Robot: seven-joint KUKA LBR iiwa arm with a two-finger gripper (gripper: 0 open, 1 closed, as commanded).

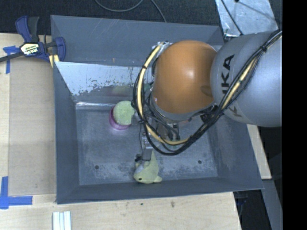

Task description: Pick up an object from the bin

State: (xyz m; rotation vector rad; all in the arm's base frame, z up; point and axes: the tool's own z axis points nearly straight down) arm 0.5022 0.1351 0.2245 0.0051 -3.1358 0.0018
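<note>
Down near the front wall of the grey bin point(67, 143), the tool point(143, 160) is standing low over the floor. Its slim dark end is almost upright and is touching the top edge of a small yellow-green soft lump point(148, 175). The lump is lying at the front middle of the bin floor, just beside the foot of the sloping front wall, with its upper part resting against the tool's end. Whether the tool is spread or pressed together is not showing from this angle. I cannot tell whether it is pinching the lump or only touching it. Above, the arm point(254, 80) is lying across the bin's right side. Its rounded orange cover point(184, 75) is hanging over the middle of the bin, with yellow and black cables point(168, 145) looping beneath. Well apart from the tool, toward the back left of the floor, a pale green ball point(123, 110) is sitting on a pink-purple piece point(115, 122), touching it.
</note>
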